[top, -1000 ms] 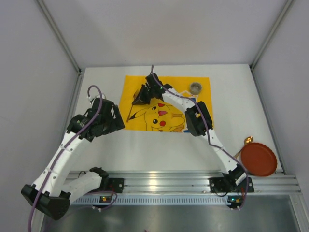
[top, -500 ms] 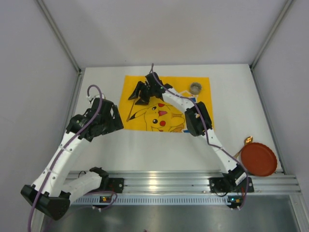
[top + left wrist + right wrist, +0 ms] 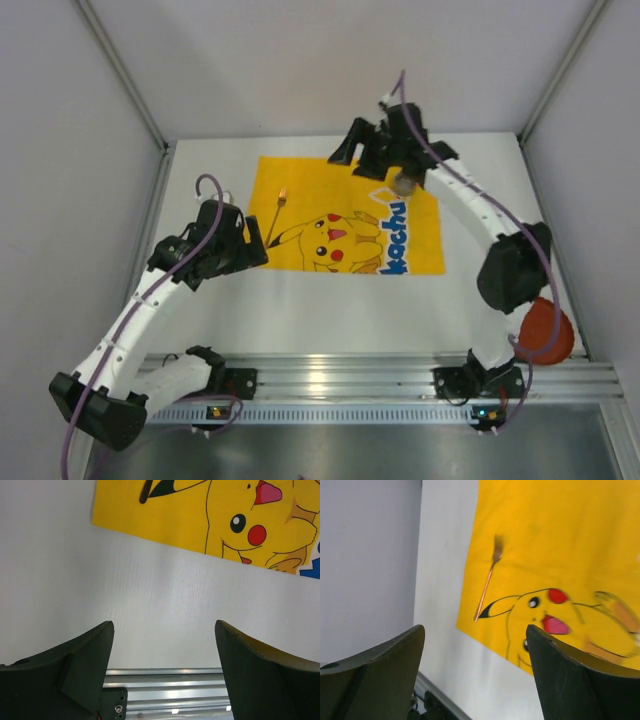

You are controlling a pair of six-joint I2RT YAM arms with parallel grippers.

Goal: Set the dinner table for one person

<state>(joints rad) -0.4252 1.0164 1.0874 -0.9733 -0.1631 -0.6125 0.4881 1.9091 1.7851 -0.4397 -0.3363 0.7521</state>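
Note:
The dinner table [image 3: 330,305] is a broad white top with a yellow cartoon mat [image 3: 400,240] on it. A thin copper fork [image 3: 278,212] lies free on the mat's left part, and it shows in the right wrist view as the fork [image 3: 487,582]. My right gripper [image 3: 358,158] is open and empty, raised over the mat's far edge, to the right of the fork; the same right gripper [image 3: 475,630] looks down on mat and table. My left gripper [image 3: 260,250] hangs open and empty at the mat's left edge, over bare table [image 3: 150,585].
A small glass [image 3: 404,183] stands on the mat's far right corner, partly under the right arm. A red plate [image 3: 550,335] lies at the near right, half hidden by the right elbow. An aluminium rail [image 3: 330,380] runs along the near edge. Grey walls enclose the sides.
My right gripper opened and let go of the fork on the mat's left part, then swung up and right toward the back. Its elbow moved right over the plate.

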